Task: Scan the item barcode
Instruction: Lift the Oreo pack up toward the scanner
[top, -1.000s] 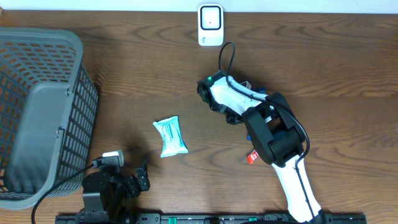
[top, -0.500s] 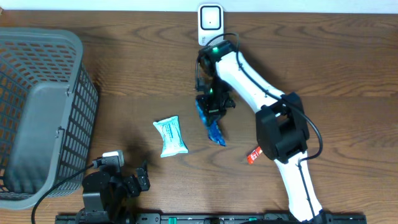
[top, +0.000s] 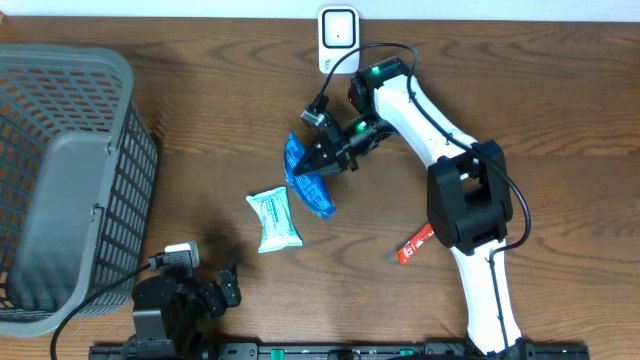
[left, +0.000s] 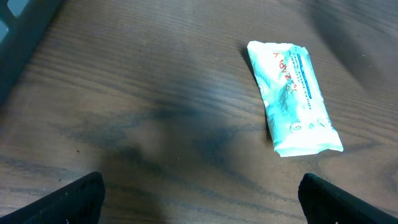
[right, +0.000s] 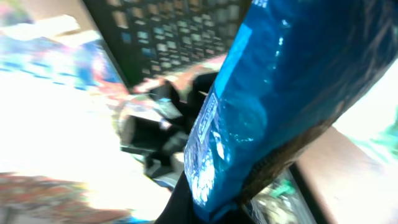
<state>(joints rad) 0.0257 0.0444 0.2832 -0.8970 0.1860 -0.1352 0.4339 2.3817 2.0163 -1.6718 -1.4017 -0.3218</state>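
**Right arm (top: 440, 150) stretched over the wooden worktop (top: 560, 100), wrist turned back below the white scanner (top: 338, 40).**
Its jaws were pinched on a glossy, crinkled blue packet (top: 308, 185), held tilted above the worktop, below and left of the scanner. The left arm (top: 175, 300) sat low at the near edge, jaws spread wide, near a flat white-and-teal packet (left: 292, 99) and a grey plastic mesh basket (top: 60, 180).

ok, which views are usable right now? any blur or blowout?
Overhead: sharp, evenly lit; blue packet in the right gripper is clear. Left wrist: white packet in focus, soft dark shadow on the table. Right wrist: heavy blur, left side blown out; no print readable on the blue packet.
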